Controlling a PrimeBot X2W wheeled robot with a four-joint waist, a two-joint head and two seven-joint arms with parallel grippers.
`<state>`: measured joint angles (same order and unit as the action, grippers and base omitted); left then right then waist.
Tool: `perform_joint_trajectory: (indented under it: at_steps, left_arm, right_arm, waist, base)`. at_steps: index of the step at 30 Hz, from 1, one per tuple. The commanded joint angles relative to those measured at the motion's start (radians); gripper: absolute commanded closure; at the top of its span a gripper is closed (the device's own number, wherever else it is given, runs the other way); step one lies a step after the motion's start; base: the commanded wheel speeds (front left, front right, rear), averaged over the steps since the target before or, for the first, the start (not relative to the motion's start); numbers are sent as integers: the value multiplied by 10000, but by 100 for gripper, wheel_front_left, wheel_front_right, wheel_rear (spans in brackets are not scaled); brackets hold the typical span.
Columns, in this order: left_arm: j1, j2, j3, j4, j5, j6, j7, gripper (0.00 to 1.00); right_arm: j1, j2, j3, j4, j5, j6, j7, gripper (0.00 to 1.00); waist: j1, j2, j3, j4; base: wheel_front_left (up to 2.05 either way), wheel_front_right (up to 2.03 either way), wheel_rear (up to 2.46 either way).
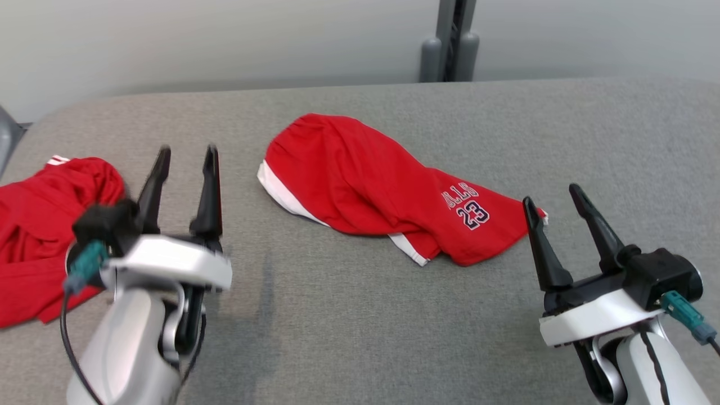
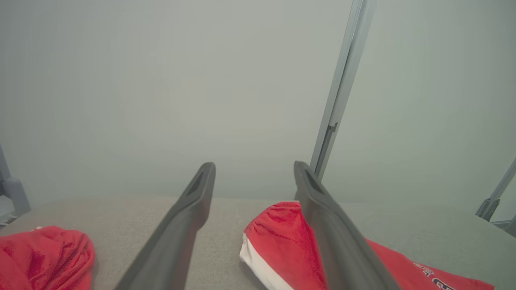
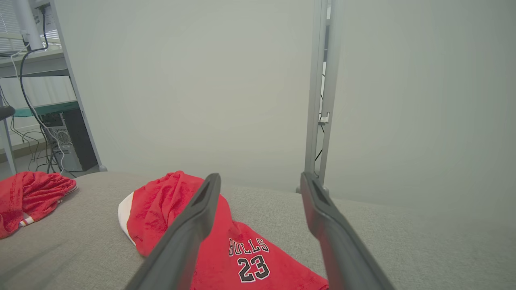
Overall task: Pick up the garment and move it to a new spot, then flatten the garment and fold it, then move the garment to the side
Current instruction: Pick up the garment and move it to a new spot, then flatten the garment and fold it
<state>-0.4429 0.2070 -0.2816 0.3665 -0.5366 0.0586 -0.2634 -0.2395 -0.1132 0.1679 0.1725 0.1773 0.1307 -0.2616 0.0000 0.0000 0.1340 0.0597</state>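
Grey fabric-covered table, pale wall behind. Nine o'clock: crumpled red cloth heap with white trim, not the target. Left gripper at eight o'clock, jaws wide, nothing between. Centre: the garment, a red jersey with white edging and black number print, bunched, running from eleven toward four o'clock. Right gripper at four o'clock, jaws wide and empty, just beside the printed end. Likely light, limp, prone to sag; pinch a raised fold or the white-trimmed edge.
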Motion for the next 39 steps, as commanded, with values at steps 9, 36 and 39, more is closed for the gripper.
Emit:
perform_joint_trajectory:
  at_steps: [9, 36, 39]
  left_arm:
    - [2974, -904, 1296, -2046, 1449, -399, -16, 0]
    - [3095, -1548, 1268, -2027, 1744, -996, -14, 0]
    - [3067, -1548, 1170, -2045, 1670, -938, -14, 0]
  right_arm:
    - [668, 28, 163, 222, 114, 1, -50, 0]
    - [-696, 242, 1529, 4503, 2540, 1, 744, 0]
    - [-901, 265, 1370, 4935, 2720, 1, 727, 0]
  waist:
    - [0, 0, -647, 651]
    - [0, 0, 159, 2309]
    - [0, 0, 225, 2444]
  base:
    - [0, 0, 0]
    - [0, 0, 0]
    - [0, 0, 0]
